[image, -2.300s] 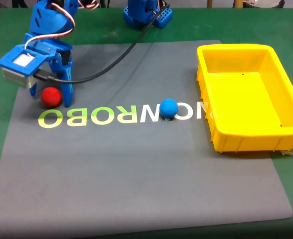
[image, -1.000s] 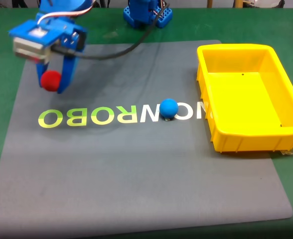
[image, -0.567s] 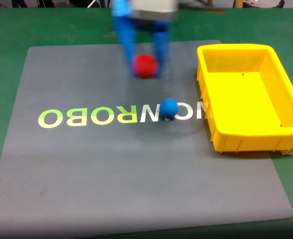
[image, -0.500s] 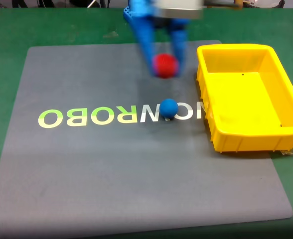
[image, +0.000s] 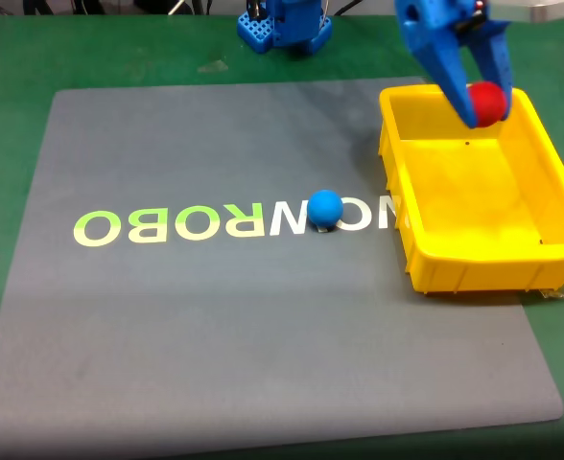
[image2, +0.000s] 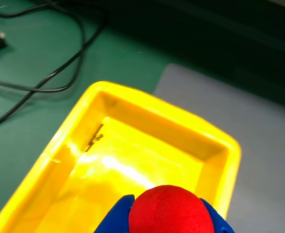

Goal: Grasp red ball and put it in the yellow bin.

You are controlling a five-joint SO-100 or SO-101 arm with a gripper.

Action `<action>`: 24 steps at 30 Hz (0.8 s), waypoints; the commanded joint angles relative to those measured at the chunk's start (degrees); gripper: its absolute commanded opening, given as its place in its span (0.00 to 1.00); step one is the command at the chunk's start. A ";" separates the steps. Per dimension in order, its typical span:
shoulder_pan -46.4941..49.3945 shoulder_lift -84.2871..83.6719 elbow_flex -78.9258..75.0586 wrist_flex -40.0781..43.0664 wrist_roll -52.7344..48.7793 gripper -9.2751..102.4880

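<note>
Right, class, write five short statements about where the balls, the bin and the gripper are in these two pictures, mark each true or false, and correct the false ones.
1. The gripper is shut on the red ball. True.
2. The red ball lies on the floor of the yellow bin. False: it is held in the air above the bin, as the wrist view shows.
3. The blue ball sits on the grey mat, on the printed lettering. True.
4. The blue ball is inside the bin. False: it is on the mat, to the bin's left in the fixed view.
5. The bin holds several things. False: its inside is empty.
</note>
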 commanded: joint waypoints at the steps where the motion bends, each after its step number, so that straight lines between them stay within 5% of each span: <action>1: -2.20 4.66 -3.60 0.09 0.70 0.08; 9: -2.37 5.01 -3.60 1.14 0.88 0.10; 15: -0.62 4.92 -3.60 1.32 0.97 0.39; 24: 1.14 5.36 -3.60 1.85 0.88 0.42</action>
